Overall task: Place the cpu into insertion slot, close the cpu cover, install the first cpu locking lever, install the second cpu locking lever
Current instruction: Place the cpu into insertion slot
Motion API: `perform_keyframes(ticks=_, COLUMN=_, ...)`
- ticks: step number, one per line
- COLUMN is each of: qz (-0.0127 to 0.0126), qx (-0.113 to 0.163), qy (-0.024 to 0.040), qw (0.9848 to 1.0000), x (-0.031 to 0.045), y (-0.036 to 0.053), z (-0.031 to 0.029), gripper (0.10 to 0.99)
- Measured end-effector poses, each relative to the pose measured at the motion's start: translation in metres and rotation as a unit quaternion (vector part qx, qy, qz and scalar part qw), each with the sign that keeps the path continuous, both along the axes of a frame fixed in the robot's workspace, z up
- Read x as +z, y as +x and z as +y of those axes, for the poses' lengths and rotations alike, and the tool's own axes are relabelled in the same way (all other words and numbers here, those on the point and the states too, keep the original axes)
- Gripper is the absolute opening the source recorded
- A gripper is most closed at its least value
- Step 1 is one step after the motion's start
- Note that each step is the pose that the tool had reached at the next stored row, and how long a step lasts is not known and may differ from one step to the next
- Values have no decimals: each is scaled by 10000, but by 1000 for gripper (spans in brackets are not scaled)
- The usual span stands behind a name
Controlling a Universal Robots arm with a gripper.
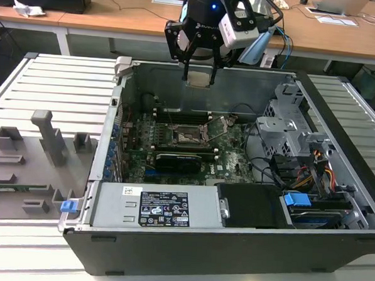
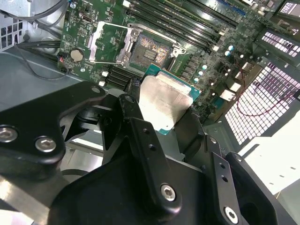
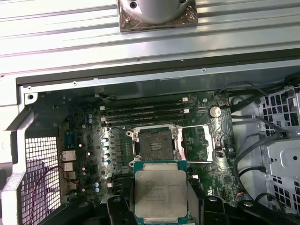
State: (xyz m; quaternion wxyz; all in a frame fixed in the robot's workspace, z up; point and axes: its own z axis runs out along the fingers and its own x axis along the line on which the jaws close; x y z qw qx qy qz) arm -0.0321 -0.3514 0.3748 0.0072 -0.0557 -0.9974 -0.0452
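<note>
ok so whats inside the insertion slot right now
Nothing: the insertion slot shows only its bare pin field, with the cpu cover swung open beside it. The cpu, held in the claw above, hides the board right next to the slot in the first wrist view.

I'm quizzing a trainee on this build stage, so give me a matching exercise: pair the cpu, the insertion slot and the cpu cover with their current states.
Things:
1. the cpu
2. the insertion slot
3. the cpu cover

States:
A. swung open, lying beside the insertion slot
B. held in the gripper, not yet seated
C. empty, pin field bare

Pairs: 1-B, 2-C, 3-A
</note>
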Motion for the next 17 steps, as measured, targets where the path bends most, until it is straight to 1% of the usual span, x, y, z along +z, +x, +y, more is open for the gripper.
perform_keyframes(ticks=17, qz=0, qx=-61, qy=0, qw=10000, x=0, y=0, z=0, gripper=541)
